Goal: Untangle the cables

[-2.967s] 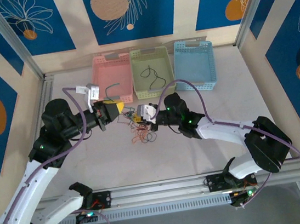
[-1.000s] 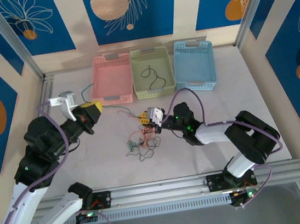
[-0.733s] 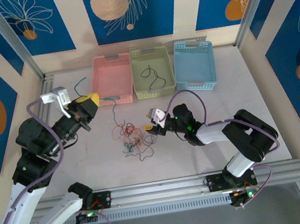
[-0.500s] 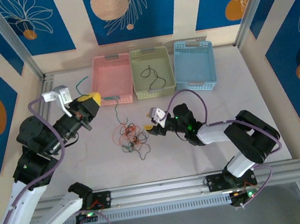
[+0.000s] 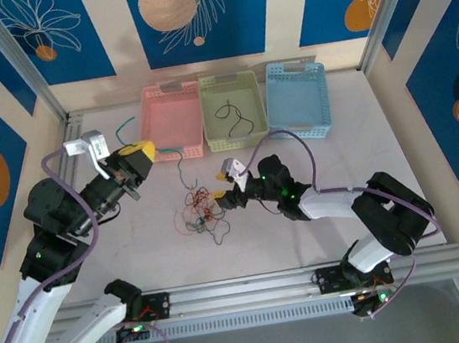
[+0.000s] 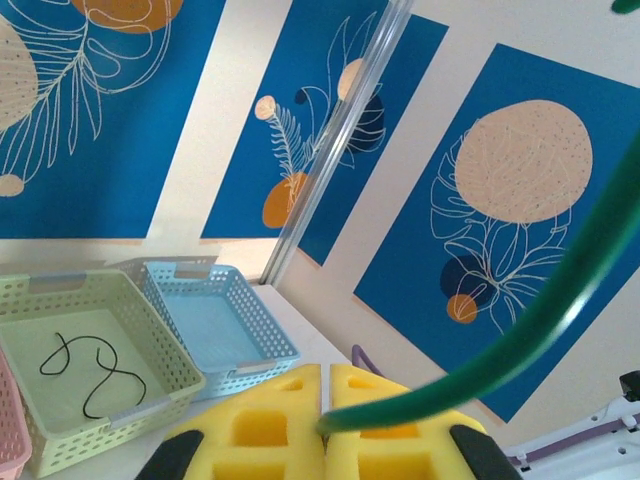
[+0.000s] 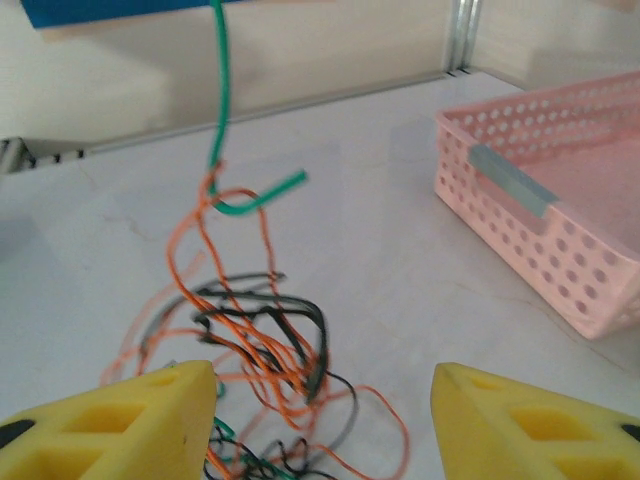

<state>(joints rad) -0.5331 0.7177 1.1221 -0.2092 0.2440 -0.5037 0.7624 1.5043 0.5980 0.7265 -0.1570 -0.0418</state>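
The cables [image 5: 199, 213] lie as a loose tangle of orange, black and green wire on the table's middle. A green cable [image 5: 177, 165] rises out of the tangle to my left gripper [image 5: 137, 153], whose yellow pads are shut on it. In the left wrist view, that green cable [image 6: 545, 315] sticks out from between the pressed pads of the left gripper [image 6: 326, 420]. My right gripper [image 5: 223, 194] stands open just right of the tangle. The right wrist view has the right gripper [image 7: 322, 390] wide apart around the edge of the tangle [image 7: 262, 335], gripping nothing.
Three baskets stand in a row at the back: pink [image 5: 158, 127], green [image 5: 210, 113] with one black cable [image 5: 236, 116] in it, and blue [image 5: 297, 99]. The pink basket [image 7: 560, 225] is close behind the tangle. Frame posts stand at the corners.
My right gripper has opened and let go of the tangle, which slid left. The left gripper lifted the green cable up and back-left, then stayed.
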